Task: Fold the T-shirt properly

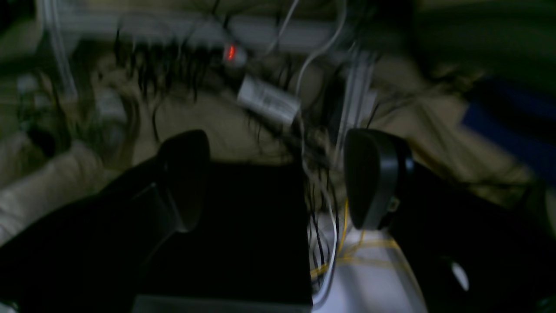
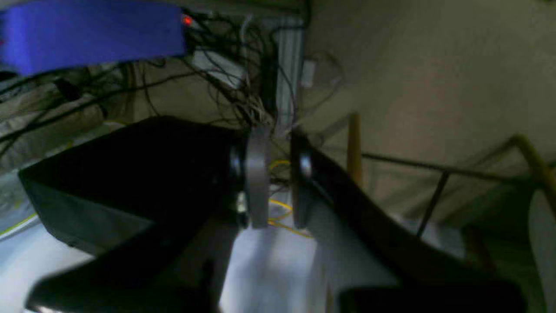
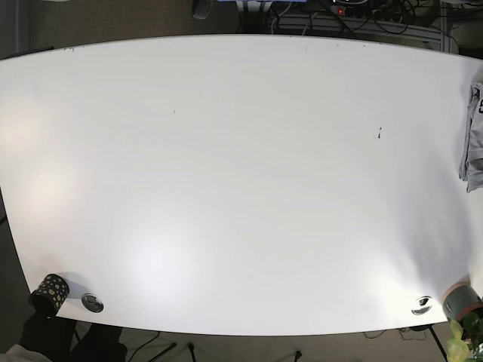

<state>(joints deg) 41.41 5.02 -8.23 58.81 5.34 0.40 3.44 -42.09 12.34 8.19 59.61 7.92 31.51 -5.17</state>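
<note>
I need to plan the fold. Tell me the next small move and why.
Probably bring the left gripper, jaws open, toward the T-shirt. In the base view the shirt lies bunched at the far right edge of the table, on that arm's side, and neither arm shows over the table. The right gripper is nearly closed and holds nothing.

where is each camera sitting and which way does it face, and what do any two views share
Left wrist: on the left arm, facing blurred cables and floor; the left gripper shows, open.
Right wrist: on the right arm, facing cables and floor beyond the table edge; the right gripper shows, fingers nearly together.
Base: overhead, looking down on the white table, with the grey T-shirt at its right edge; no arm shows.
Shared: both wrist views catch tangled cables and yellow wire.
</note>
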